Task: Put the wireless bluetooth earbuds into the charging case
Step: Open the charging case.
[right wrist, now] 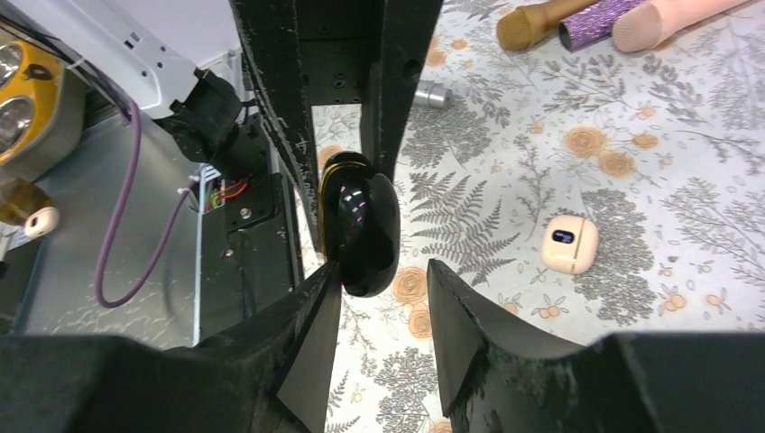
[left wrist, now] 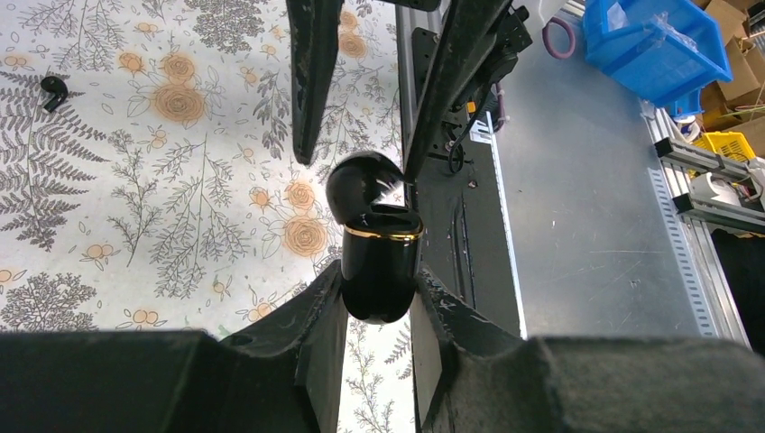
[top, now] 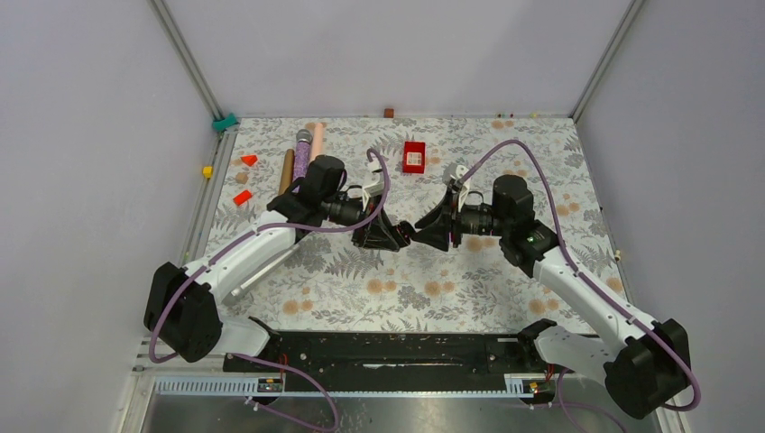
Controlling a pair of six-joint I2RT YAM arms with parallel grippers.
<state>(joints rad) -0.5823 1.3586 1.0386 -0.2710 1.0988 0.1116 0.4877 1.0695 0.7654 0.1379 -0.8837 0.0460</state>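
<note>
Where the two arms meet at the centre of the overhead view, above the flowered table (top: 469, 298), a glossy black charging case (left wrist: 379, 257) hangs between them. The left gripper (left wrist: 379, 289) is clamped on the case's lower body, both pads pressed to its sides, at the bottom middle of the left wrist view. The case has a gold band, and its domed lid looks tipped back toward the upper left.

The right gripper (right wrist: 383, 271) comes in from the opposite side with its jaws apart. In its own wrist view the case sits between the fingertips. The left-hand finger (right wrist: 316, 325) looks to be touching the case, and there is a clear gap at the other one.

One black earbud (left wrist: 52, 90) lies on the table in the upper left of the left wrist view, well apart from the case. A pale case (right wrist: 570, 244) rests on the table at the right of the right wrist view.
</note>
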